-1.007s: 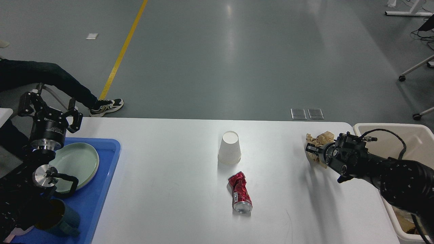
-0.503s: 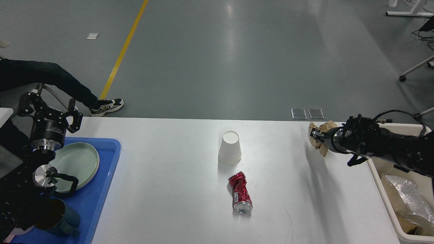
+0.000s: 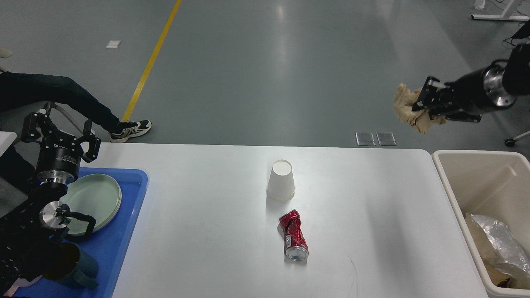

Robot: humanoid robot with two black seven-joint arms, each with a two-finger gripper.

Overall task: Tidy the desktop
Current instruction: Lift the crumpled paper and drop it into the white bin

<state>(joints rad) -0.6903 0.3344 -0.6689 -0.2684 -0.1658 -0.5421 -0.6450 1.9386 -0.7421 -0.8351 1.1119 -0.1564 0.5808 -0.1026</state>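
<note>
Head view: the right gripper [image 3: 419,108] is clamped on a crumpled brown paper wad [image 3: 408,112], held high above the far right corner of the desktop [image 3: 215,215], probably so it clears the bin [image 3: 449,182] rim before dropping in. The bin already holds other rubbish. 2 items remain mid-desktop: an upturned cup [image 3: 280,180] and a crushed can [image 3: 293,235]. The left gripper [image 3: 61,134] hangs spread and empty above the tray [image 3: 124,231], which holds a plate [image 3: 96,198].

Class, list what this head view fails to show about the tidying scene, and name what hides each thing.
- Dark mug: partly hidden by the left arm, head view.
- Beige bin: right side and near end cut off by the frame edges; contents partly unseen.
- Blue tray: left part cut off and covered by the arm.
- Seated person: only a leg shows.
</note>
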